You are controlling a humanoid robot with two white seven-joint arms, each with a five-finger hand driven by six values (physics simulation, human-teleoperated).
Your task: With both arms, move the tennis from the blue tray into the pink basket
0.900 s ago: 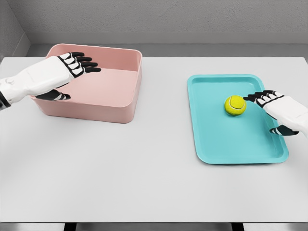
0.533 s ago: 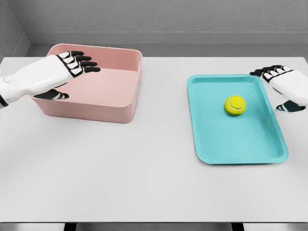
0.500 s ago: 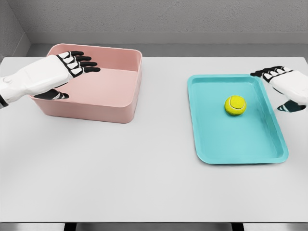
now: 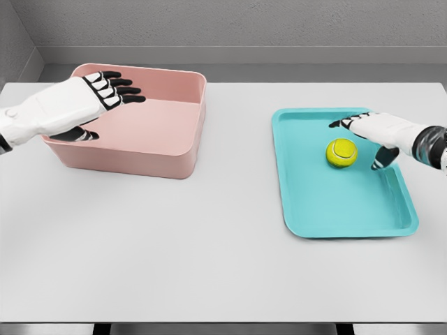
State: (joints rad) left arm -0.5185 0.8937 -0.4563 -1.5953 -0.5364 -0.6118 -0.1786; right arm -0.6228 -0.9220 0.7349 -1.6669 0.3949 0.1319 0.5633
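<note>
A yellow-green tennis ball (image 4: 341, 152) lies in the upper right part of the blue tray (image 4: 321, 206) on the right side of the table. My right hand (image 4: 369, 136) hovers just above and to the right of the ball, fingers spread and open, not gripping it. The pink basket (image 4: 174, 150) stands at the back left. My left hand (image 4: 105, 98) hangs over the basket's left side, open, palm down, holding nothing.
The white table (image 4: 174, 244) runs to a front edge near the bottom of the view. A grey wall rises behind the table.
My right hand swung away to the tray's far right corner, then came back left over the tray to just above the ball. The left hand and the ball stayed put.
</note>
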